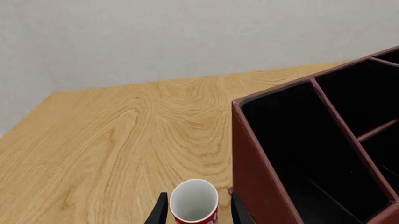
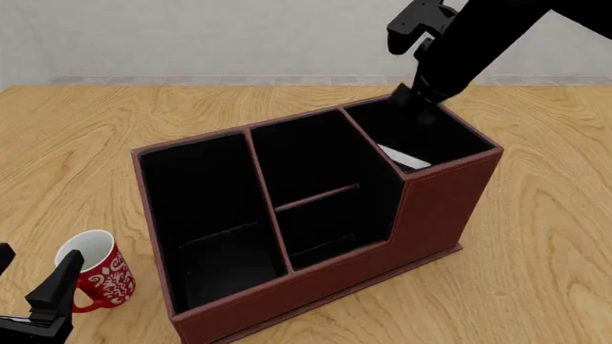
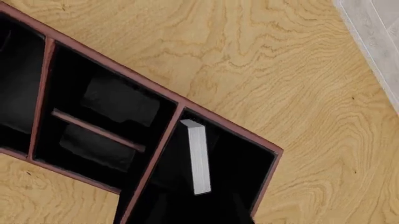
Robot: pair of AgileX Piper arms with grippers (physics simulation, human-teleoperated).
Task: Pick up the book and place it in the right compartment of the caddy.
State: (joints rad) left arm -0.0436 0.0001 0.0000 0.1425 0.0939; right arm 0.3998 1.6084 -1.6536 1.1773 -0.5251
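Observation:
The reddish-brown caddy (image 2: pixel 316 287) stands mid-table, and its wall shows in the left wrist view (image 1: pixel 255 177) and its rim in the right wrist view (image 3: pixel 112 65). The book (image 2: pixel 402 158) lies inside the right compartment (image 2: pixel 440 136), leaning on the divider, with only its white page edge (image 3: pixel 198 156) showing. My right gripper (image 2: pixel 418 100) hovers over the compartment's back rim, open and apart from the book; its dark fingers (image 3: pixel 240 207) are faint in the right wrist view. My left gripper (image 2: pixel 34 276) is open at the table's near left.
A red-and-white patterned mug (image 2: pixel 96 276) stands upright just left of the caddy's front corner. In the left wrist view it (image 1: pixel 194 200) sits between my left fingers (image 1: pixel 160 212). The caddy's middle section holds a shelf divider (image 2: pixel 316 197).

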